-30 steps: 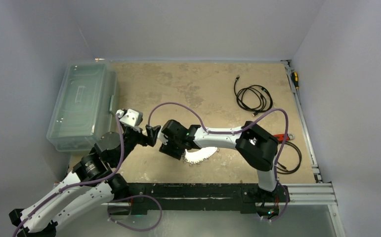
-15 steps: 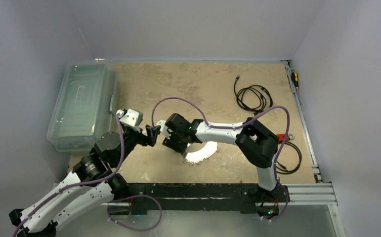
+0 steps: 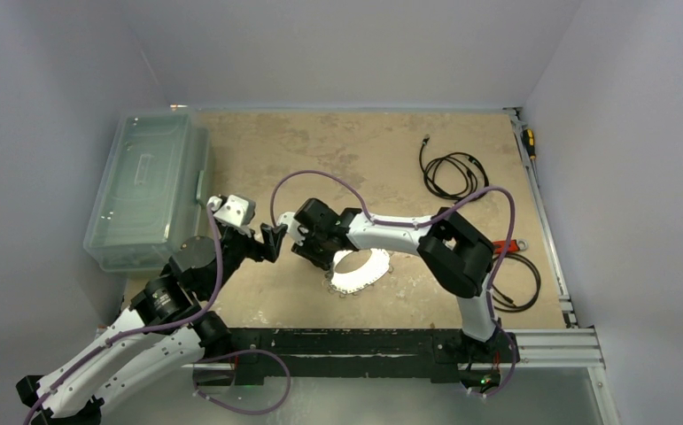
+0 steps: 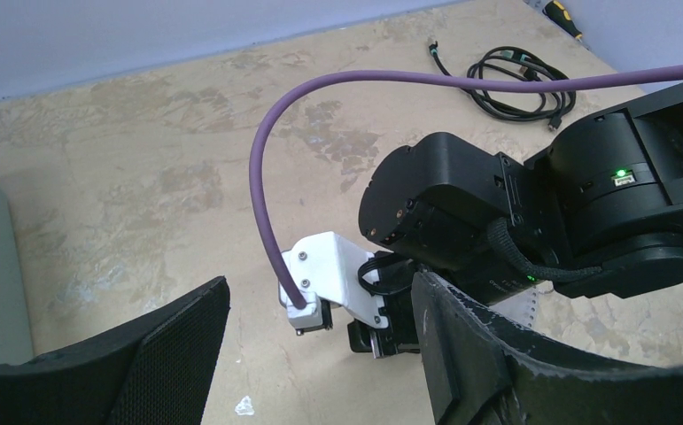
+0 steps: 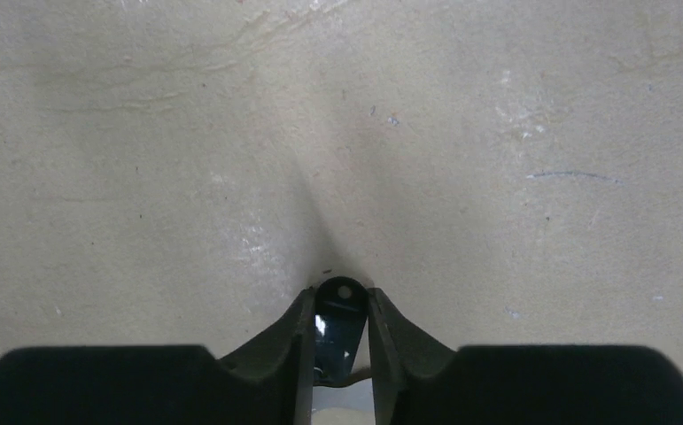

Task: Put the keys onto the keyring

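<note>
We see the table (image 3: 320, 150) with the keyring (image 3: 355, 282) lying flat, just beside our right wrist. Our left gripper (image 3: 274, 241) stands wide, holding nothing. Our right gripper (image 5: 340, 305) is narrow, its 2 fingers pinching the black-headed key (image 5: 337, 320).

The keyring (image 3: 361, 272) is shown as a wide silvery-white crescent with small bumps along its outer edge, laid flat on the tabletop (image 3: 320, 150) near the front edge, its hollow side turned away from the arm bases; its left end is hidden. The black-headed key (image 5: 342, 329), glossy and dark with a small round hole at its outer end, is pinched between the fingers of the right gripper (image 5: 341, 305), close over the tabletop
</note>
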Controlling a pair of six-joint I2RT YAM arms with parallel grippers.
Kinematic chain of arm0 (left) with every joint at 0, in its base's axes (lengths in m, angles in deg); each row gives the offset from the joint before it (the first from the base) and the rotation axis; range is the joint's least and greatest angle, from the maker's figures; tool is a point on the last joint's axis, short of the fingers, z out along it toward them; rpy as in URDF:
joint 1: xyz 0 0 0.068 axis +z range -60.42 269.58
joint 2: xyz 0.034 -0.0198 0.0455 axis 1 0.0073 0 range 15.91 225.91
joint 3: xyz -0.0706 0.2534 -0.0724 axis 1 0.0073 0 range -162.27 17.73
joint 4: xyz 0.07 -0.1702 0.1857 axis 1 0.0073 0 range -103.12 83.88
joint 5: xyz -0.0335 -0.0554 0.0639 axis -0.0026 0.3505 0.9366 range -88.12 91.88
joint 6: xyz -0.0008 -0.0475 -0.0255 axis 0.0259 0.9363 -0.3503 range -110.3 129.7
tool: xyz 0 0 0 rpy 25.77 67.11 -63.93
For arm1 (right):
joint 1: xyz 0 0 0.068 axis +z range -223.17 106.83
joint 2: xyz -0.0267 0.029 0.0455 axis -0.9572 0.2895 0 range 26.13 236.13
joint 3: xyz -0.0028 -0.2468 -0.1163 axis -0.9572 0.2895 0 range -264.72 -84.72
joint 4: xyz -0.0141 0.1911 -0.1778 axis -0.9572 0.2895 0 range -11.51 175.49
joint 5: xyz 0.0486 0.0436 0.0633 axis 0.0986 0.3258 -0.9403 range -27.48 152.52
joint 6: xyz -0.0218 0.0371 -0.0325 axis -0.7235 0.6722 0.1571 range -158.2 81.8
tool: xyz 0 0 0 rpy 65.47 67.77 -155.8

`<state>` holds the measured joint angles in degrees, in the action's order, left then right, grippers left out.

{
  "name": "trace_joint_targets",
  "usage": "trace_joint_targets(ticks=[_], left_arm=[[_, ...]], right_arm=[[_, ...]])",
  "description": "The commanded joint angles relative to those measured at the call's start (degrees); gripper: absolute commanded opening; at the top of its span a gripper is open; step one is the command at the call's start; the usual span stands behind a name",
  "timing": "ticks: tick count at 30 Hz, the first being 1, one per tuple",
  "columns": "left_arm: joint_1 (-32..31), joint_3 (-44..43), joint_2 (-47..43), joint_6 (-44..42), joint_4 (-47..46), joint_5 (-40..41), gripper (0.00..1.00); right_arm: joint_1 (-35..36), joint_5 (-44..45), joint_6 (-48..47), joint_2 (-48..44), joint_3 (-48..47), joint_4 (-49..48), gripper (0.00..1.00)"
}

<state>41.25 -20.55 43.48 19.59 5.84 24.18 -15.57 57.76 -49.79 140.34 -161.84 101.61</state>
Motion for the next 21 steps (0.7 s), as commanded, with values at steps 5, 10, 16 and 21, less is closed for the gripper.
trace_joint_targets(ticks=[5, 10, 16, 21], left_arm=[[0.52, -1.13, -0.31, -0.57, -1.47, -0.07, 0.74], [0.69, -1.15, -0.24, -0.51, -1.47, -0.07, 0.74], [0.94, -1.2, -0.39, -0.54, -1.47, 0.1, 0.74], [1.13, -1.23, -0.53, -0.41, -1.38, 0.11, 0.74]], right_arm=[[0.61, -1.27, 1.21, 7.37, 3.59, 3.34, 0.0], [1.19, 0.53, 2.19, 5.06, 4.96, 0.13, 0.0], [1.24, 2.92, 4.2, -6.28, 8.81, -9.62, 0.0], [1.19, 4.39, 4.06, -5.77, 4.34, -0.96, 0.48]])
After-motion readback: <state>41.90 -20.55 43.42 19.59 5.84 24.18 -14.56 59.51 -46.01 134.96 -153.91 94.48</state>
